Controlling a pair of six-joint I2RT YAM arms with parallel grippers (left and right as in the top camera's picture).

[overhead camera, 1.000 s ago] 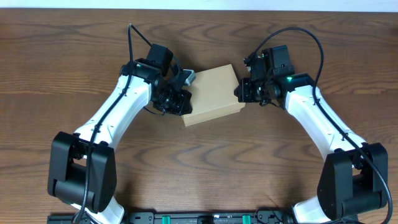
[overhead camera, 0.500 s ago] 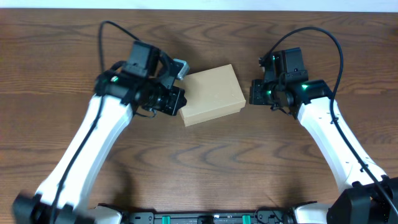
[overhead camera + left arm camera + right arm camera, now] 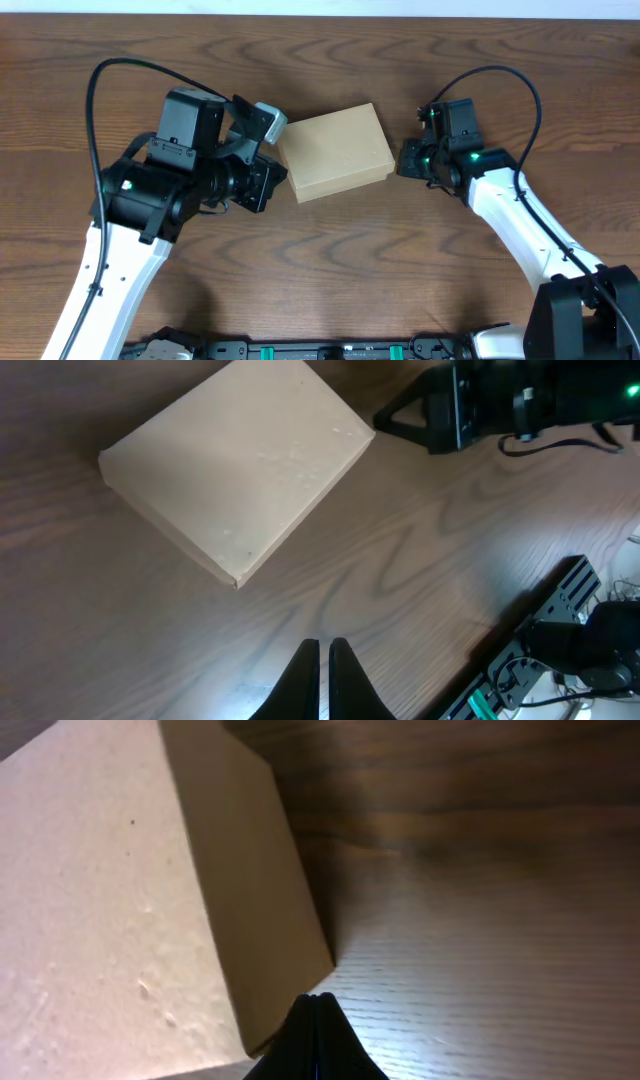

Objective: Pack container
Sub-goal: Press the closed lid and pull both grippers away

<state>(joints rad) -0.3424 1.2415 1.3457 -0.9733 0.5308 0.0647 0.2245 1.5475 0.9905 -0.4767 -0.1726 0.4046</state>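
Observation:
The container (image 3: 335, 152) is a tan cardboard box with its lid closed, lying flat on the wooden table. It also shows in the left wrist view (image 3: 235, 460) and the right wrist view (image 3: 100, 900). My left gripper (image 3: 324, 645) is shut and empty, raised above the table to the left of the box (image 3: 268, 185). My right gripper (image 3: 403, 160) is shut and empty, low by the table, with its tips just off the box's right side wall (image 3: 318, 1000). No markers are in view.
A black rail with green clips (image 3: 330, 350) runs along the table's front edge and shows in the left wrist view (image 3: 540, 640). Black cables loop above both arms.
My left arm has lifted and drawn back to the left, away from the box. My right gripper has backed slightly off the box's right side. The box has stayed put.

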